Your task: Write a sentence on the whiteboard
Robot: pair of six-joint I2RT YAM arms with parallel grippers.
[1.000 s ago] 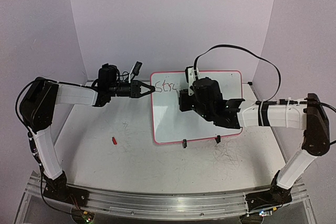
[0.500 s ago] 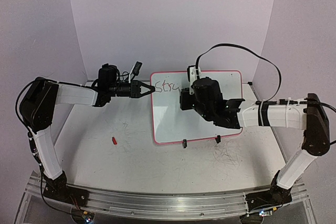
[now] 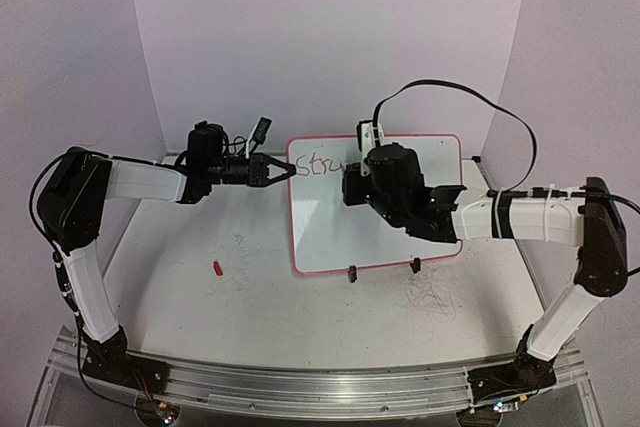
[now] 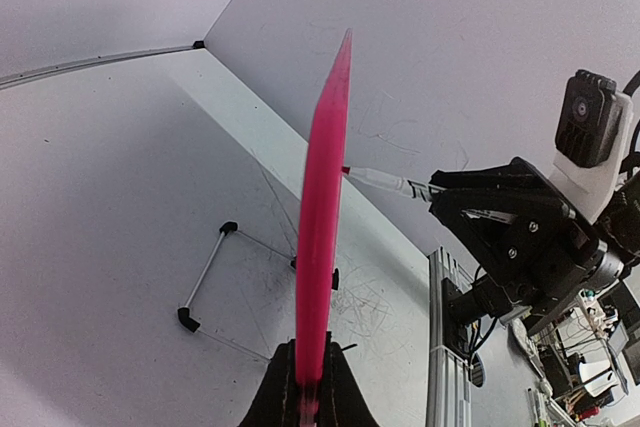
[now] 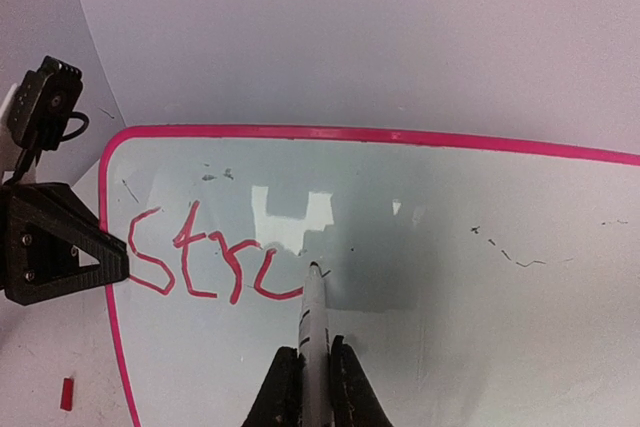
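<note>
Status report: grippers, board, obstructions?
Left gripper shut on whiteboard edge. Right gripper shut on marker, tip on board. Sentence reads "Str", fourth letter begun. Small red piece lies left of board, clear.

Much of the whiteboard (image 3: 325, 227) behind the right arm (image 3: 520, 219), overhead.

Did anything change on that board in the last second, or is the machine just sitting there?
The right pincer, shut on the marker, crept slightly rightward along the whiteboard, and the red writing gained part of a fourth letter after "Str". The left pincer stayed clamped on the board's left edge, and the board did not move.
</note>
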